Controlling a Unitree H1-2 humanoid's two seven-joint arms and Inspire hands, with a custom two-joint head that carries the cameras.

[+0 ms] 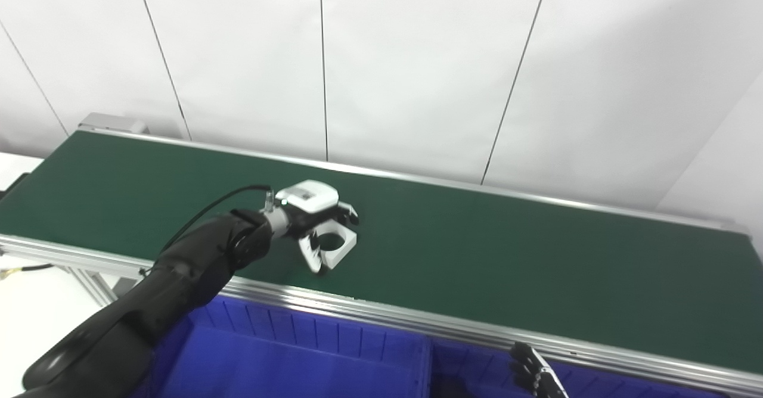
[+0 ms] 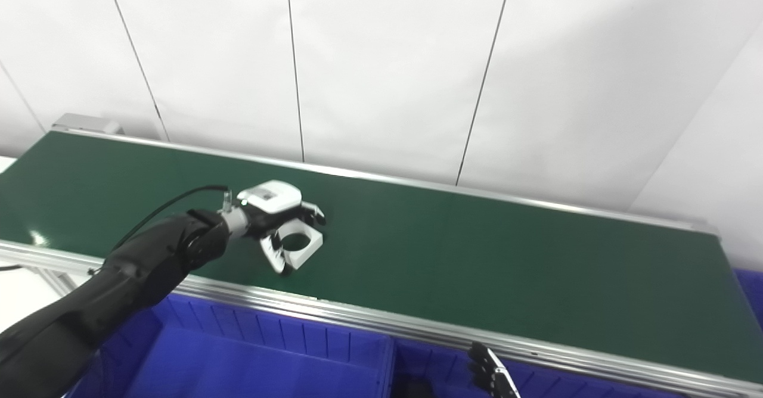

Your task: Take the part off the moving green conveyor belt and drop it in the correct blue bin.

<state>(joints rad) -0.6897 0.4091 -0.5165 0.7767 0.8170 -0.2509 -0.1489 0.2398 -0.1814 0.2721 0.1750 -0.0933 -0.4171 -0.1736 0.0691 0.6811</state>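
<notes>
- The green conveyor belt [image 1: 477,255] is a flat, matte dark-green band that runs across the picture, framed by bright ribbed aluminium rails [image 1: 417,320] on its near and far edges.
- The part [image 1: 334,244] is a small white block with squared corners and a round hole through its middle; it looks like smooth plastic. It lies on the belt near the front rail, left of centre.
- The left hand [image 1: 316,219] has a glossy white back carrying a small printed label, with dark fingers [image 1: 349,213] behind. It reaches over the part, its fingers curled around the block's far side and a pale thumb down the near side.
- The hand closes around the part, but whether it grips firmly or only cups it cannot be told.
- The left arm [image 1: 179,285] is a smooth black shell, and a thin black cable [image 1: 214,204] arcs above the wrist.
- The right hand [image 2: 492,374] shows only dark fingertips at the bottom edge, over the bins; its state cannot be told.
- Two blue bins [image 1: 286,356] of ribbed, glossy plastic sit below the front rail, split by a divider wall.
- Behind the belt stands a white panelled wall [image 1: 417,58] with thin dark seams.
</notes>
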